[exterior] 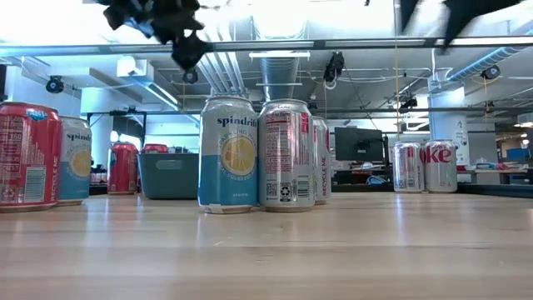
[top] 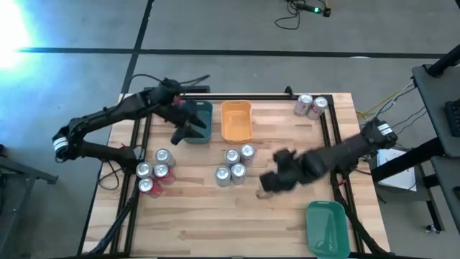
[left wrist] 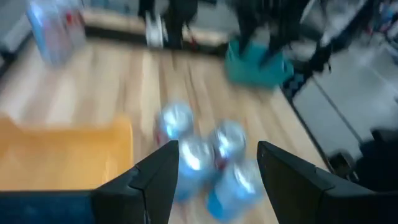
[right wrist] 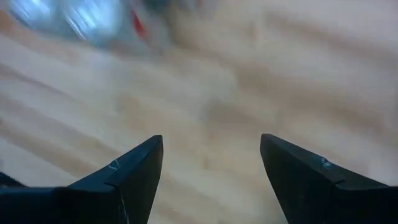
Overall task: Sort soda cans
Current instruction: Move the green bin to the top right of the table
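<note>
The right gripper, fingers spread wide and empty, hung over bare wood just beside the middle cluster of upright aluminium soda cans, nearer them than the left gripper, likewise open and empty above the teal plastic tray. Readable labels: "spindrift" and "Coke" on a silver can.

Looking like a robotics lab or open workshop floor: wooden table standing on grey concrete, black cables trailing across it. Showing exposed ducts and pipes running under an open ceiling, ceiling-mounted cameras hanging, monitors and cluttered benches sitting behind. Framing the table with dark rails, another bench standing just beside.
</note>
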